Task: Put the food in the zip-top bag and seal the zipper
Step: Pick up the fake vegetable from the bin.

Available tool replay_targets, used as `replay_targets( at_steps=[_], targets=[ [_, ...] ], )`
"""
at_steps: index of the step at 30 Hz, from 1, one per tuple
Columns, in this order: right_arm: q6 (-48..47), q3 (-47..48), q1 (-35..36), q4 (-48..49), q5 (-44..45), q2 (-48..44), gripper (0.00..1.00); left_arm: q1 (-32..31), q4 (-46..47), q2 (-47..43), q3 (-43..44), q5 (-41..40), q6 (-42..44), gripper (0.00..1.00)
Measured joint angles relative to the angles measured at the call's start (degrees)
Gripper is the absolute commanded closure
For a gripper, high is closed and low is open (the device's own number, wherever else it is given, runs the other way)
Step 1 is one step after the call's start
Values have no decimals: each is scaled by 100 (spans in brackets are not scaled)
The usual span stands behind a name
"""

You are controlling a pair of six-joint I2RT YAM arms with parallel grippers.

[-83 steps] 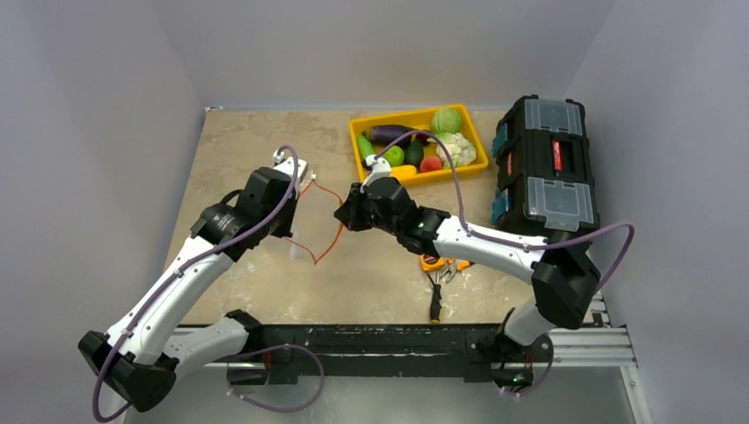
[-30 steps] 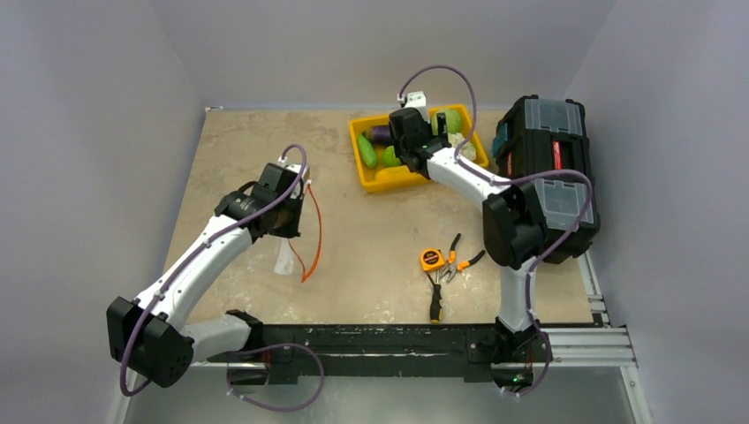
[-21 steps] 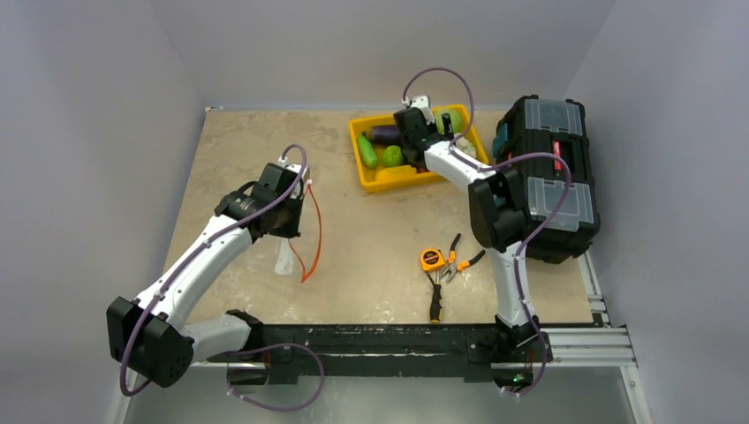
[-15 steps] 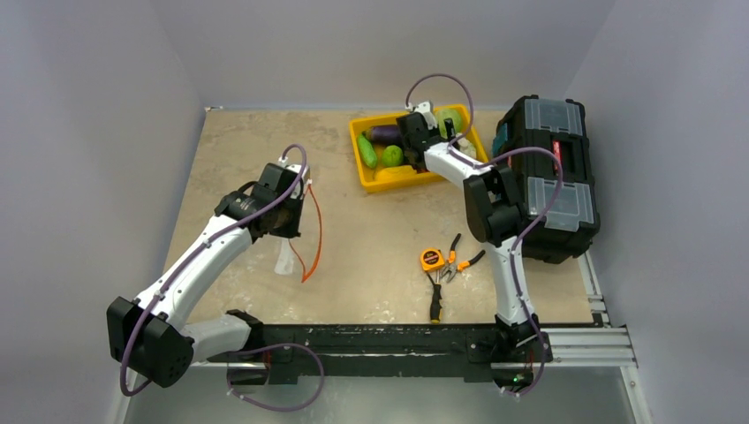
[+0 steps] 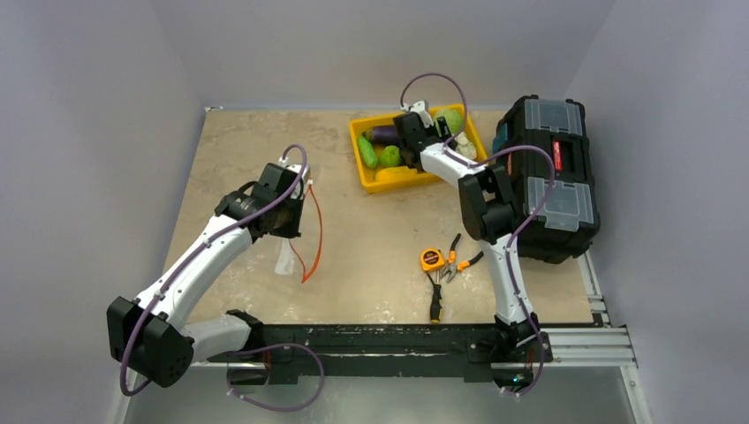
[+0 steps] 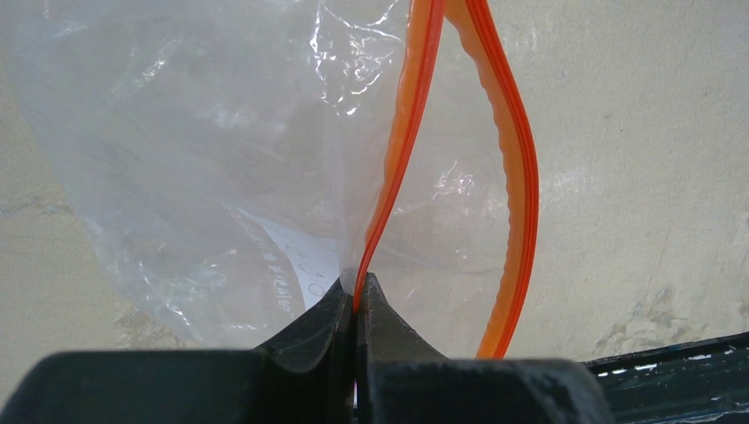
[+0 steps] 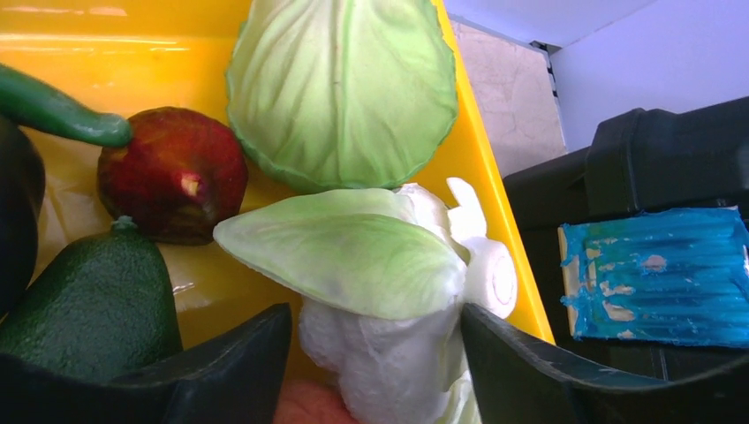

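Observation:
My left gripper (image 6: pixel 356 281) is shut on one orange-red zipper (image 6: pixel 406 132) strip of the clear zip-top bag (image 6: pixel 194 132). The bag (image 5: pixel 284 259) hangs from it over the table with its mouth gaping. My right gripper (image 7: pixel 375 309) reaches into the yellow tray (image 5: pixel 389 181), jaws open on either side of the white cauliflower (image 7: pixel 389 362) with its pale green leaf. The right finger touches it and the left finger stands a little apart. Other food lies around: green cabbage (image 7: pixel 344 88), a dark red fruit (image 7: pixel 172 172), an avocado (image 7: pixel 88 300), an eggplant (image 5: pixel 384 133), a lime (image 5: pixel 391 155).
A black toolbox (image 5: pixel 548 172) stands right beside the tray, close to my right arm. An orange tape measure (image 5: pixel 432 259) and black-and-orange pliers (image 5: pixel 439 291) lie on the table in front of the right base. The tray wall (image 7: pixel 481 185) runs just right of the cauliflower.
My right arm swung from the table's middle to the tray and settled over the cauliflower, jaws narrowing around it. The left arm came down with the bag, then stayed still.

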Motion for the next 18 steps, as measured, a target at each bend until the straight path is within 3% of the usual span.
replay_targets(
  at_steps=[8,16,18],
  targets=[
    [-254,177,-42,-90,-15,7,74,0,0,0,0,0,0,100],
    [-168,433,-63,-437,-190,-125,99,0,0,0,0,-2,0,100],
    [-79,431,-63,-544,-337,-269,100,0,0,0,0,-2,0,100]
  ],
)
